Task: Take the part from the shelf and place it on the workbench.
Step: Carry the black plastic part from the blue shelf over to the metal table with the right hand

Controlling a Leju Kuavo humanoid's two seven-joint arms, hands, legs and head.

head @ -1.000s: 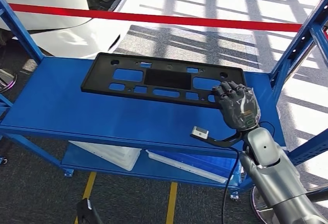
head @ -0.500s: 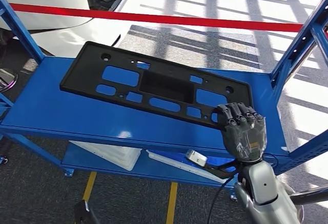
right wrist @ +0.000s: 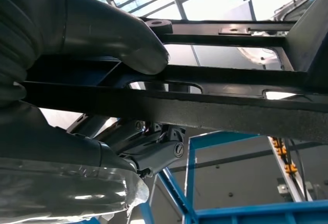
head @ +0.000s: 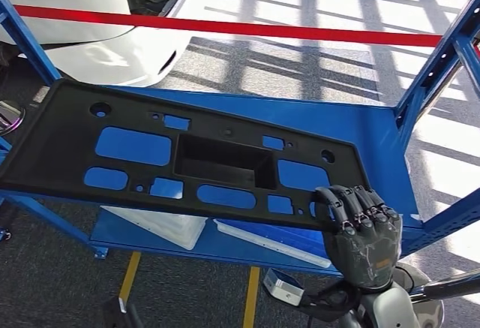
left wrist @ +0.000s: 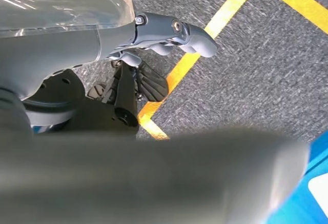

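— Black plastic, by the look of it: the part is a long flat panel full of cut-outs with a sunken pocket in the middle, held clear above the blue shelf, its left end overhanging the shelf's edge.

— What about the left hand?

— It hangs over grey carpet and a yellow floor line, nothing in it; whether its fingers are apart or curled in, I cannot tell.

— And at the right?

— The right hand grips the panel's near right corner, fingers over the top face and the thumb pressing the other.

— Will it carry well?

— I judge it light and fairly stiff, but a corner grip leaves a long lever; the far end may droop or swing. A hold nearer the pocket would balance better.
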